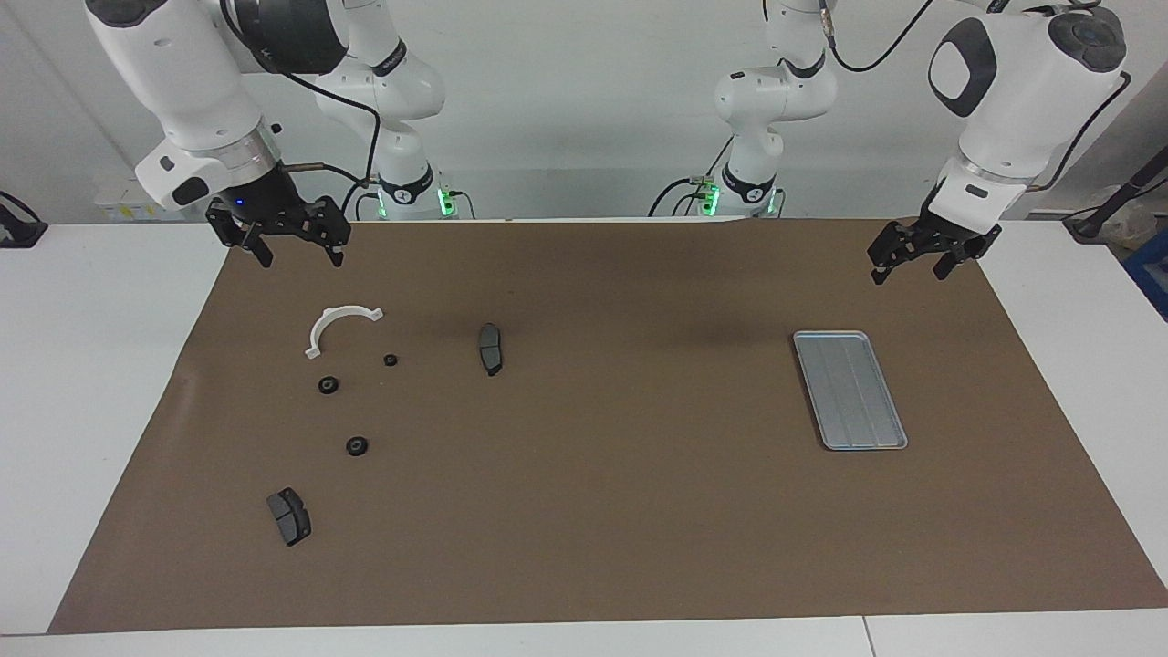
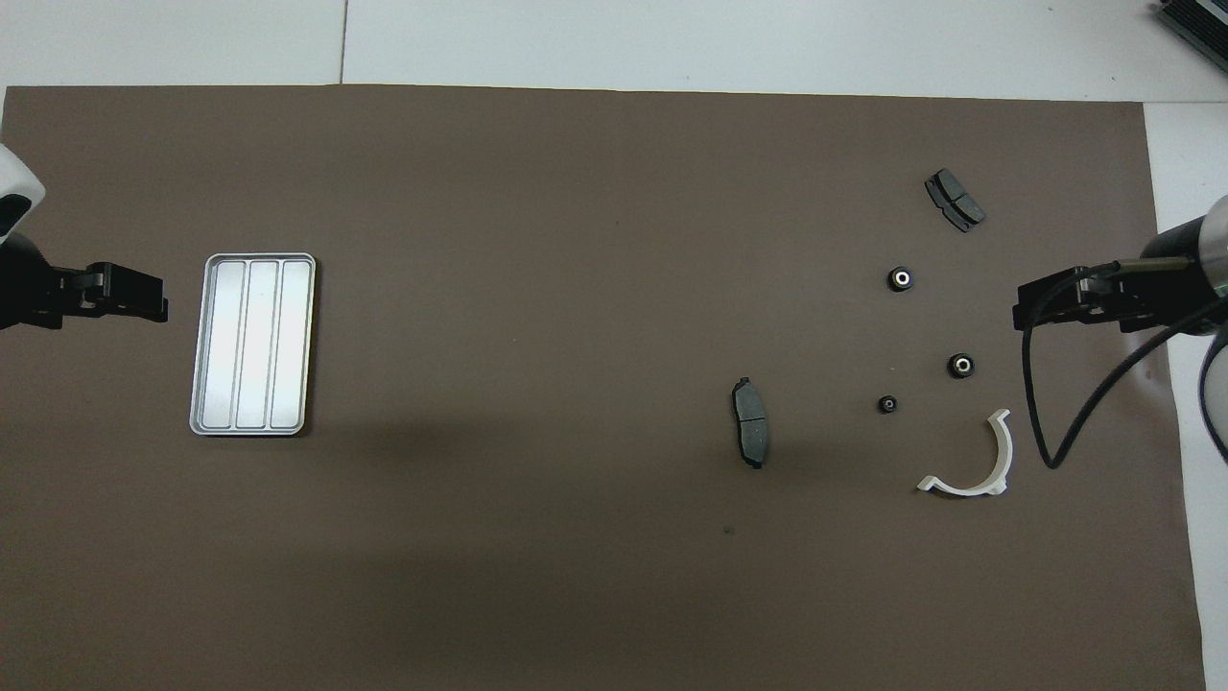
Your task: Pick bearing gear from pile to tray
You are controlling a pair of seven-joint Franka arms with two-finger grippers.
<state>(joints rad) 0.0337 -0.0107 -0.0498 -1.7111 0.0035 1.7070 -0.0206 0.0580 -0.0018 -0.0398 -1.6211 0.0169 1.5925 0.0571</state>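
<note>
While both arms hang idle above the brown mat (image 1: 584,511) on the counter (image 1: 91,383), nothing is held. Going across the facing view from its left edge: right gripper (image 1: 294,257) is up over the mat's corner at the right arm's end, jaws apart, w/ nothing between them. Just below it in that view lies the pile. White half-ring bracket (image 1: 339,326) is nearest the robots; small gear (image 1: 391,359) and a bigger gear (image 1: 328,385) sit beside it, apart from each other; third gear (image 1: 357,446) lies farther from the robots, and one brake pad (image 1: 288,516) farther again. Second brake pad (image 1: 490,348) lies alone toward the mat's middle. Tray (image 1: 849,390) sits flat toward the left arm's end, well apart from the pile, no parts in it. Left gripper (image 1: 906,269) is over the mat's edge near that end, jaws apart too, nothing in them.
</note>
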